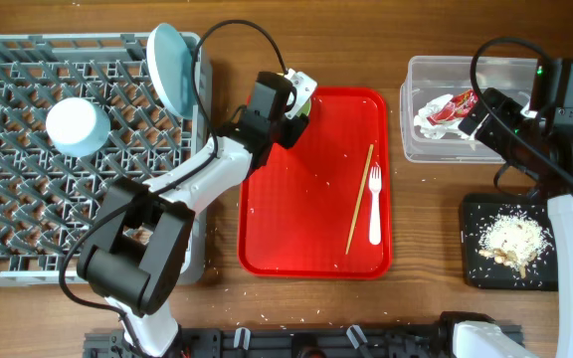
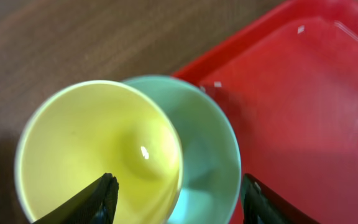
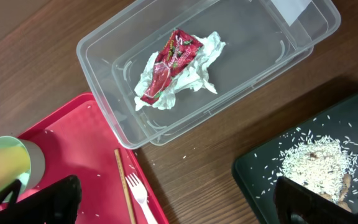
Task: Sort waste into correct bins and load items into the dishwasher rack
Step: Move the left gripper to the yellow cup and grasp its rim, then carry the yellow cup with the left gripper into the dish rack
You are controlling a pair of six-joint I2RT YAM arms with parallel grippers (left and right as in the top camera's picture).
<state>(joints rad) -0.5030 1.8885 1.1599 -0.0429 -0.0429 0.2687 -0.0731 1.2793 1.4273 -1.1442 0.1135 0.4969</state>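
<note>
The yellow cup overlaps the green cup at the corner of the red tray. Your left gripper has 1 finger inside the cup and the other past the green cup's rim, but you cannot tell whether it is clamping them. Your right gripper hangs spread and empty near the clear tub, which holds the wrapper.

I can read no text, number or brand in any of my three views. The red snack wrapper in the clear tub, just ahead of my right hand, carries small printed marks, but they are too crumpled and small to make out. A white label at the tub's far end looks blank from here.
</note>
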